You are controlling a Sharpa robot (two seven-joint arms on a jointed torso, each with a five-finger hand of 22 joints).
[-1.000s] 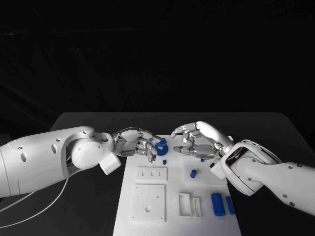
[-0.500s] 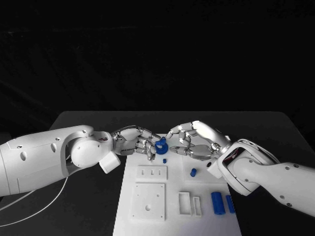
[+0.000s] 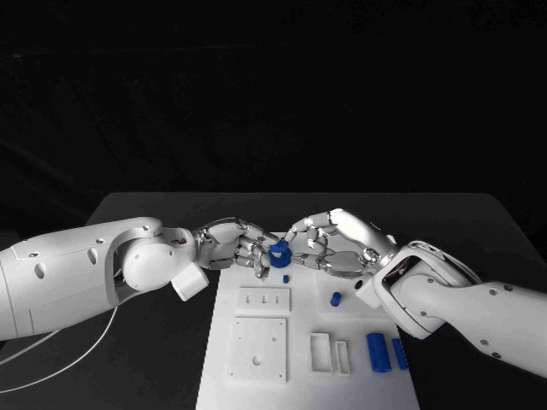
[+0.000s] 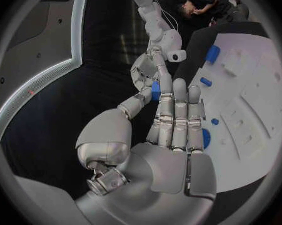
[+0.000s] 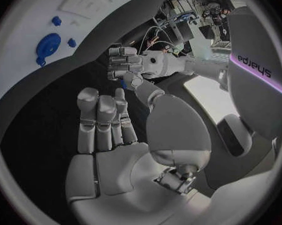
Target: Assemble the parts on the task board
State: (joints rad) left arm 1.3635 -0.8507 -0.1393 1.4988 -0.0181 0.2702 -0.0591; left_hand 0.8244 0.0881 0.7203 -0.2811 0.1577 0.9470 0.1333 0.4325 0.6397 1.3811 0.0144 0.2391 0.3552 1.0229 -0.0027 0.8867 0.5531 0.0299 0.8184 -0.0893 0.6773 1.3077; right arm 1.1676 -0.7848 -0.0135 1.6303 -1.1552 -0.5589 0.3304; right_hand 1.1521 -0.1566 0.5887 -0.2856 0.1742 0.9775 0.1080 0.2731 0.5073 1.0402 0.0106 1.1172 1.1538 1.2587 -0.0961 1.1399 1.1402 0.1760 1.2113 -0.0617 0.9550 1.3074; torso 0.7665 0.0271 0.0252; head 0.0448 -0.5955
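Blue and small, a part sits pinched in the left hand above the far end of the task board, while the right hand closes its fingers beside it, seemingly touching it. If this is a handover, the part could slip between the two hands and fall among the blue pieces below, since neither hold looks deep.

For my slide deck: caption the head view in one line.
Both hands meet over the far end of the white task board, the left hand holding a blue part as the right hand reaches in.
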